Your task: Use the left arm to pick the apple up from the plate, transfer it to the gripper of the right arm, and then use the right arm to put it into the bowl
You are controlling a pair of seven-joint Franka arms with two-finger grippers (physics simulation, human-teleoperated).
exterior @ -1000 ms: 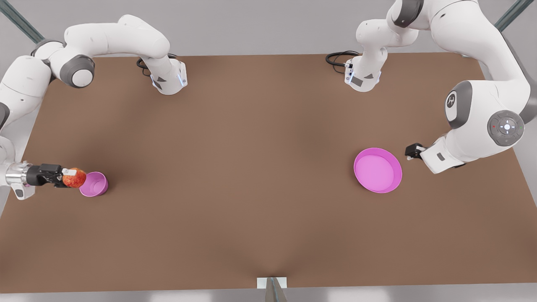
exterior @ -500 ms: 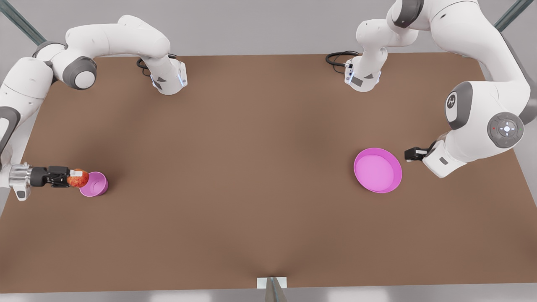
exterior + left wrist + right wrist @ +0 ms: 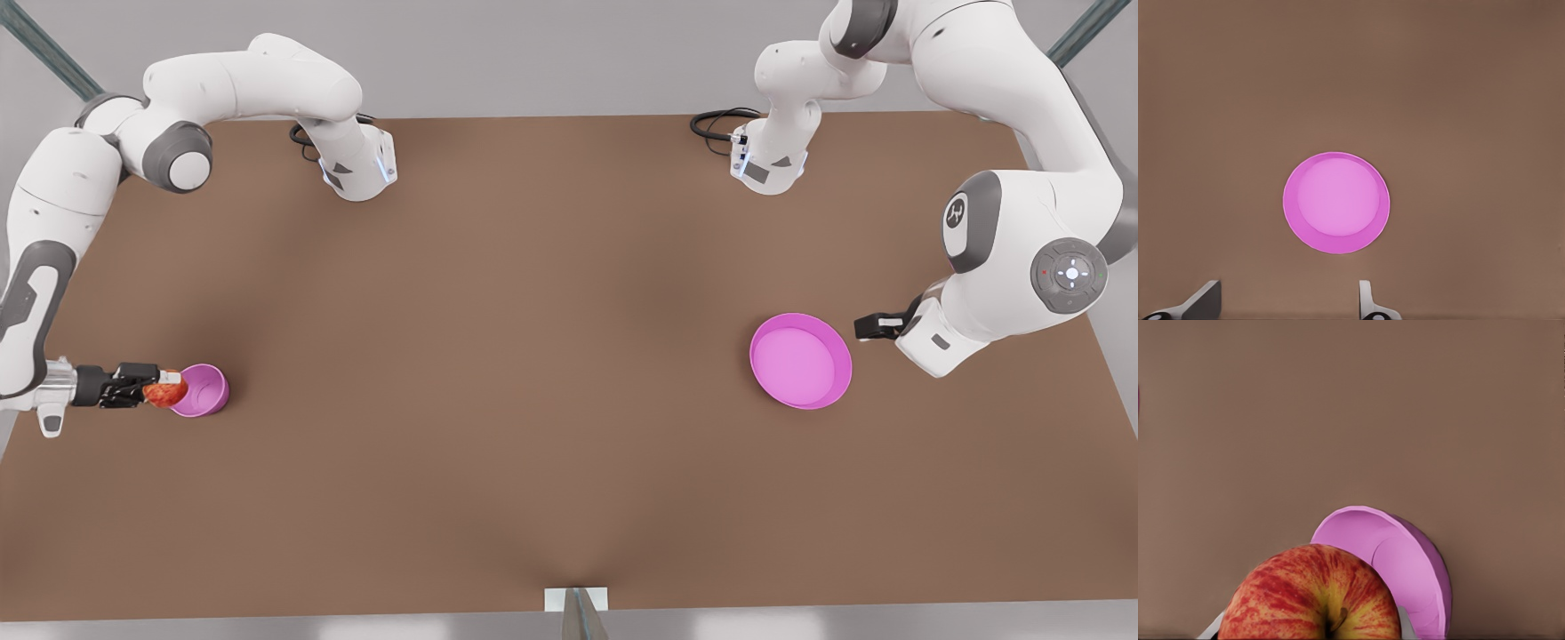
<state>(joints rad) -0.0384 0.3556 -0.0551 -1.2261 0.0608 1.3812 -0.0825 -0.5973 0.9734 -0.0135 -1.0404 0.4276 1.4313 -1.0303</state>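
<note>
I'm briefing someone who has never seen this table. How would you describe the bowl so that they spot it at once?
On the brown table, look to the front view's left edge, where the right gripper holds the apple. The bowl sits right beside that apple. It is small, deep and cup-like, unlike the wide, shallow plate of the same magenta-pink near the left gripper, on the front view's right.

Brown bench (image 3: 533, 400), flat and matte. Resting on it toward the front view's right, shallow pink plate (image 3: 800, 360); well apart, near the left edge, small deep pink bowl (image 3: 203, 391). Two white arm bases bolted along the far edge.
</note>
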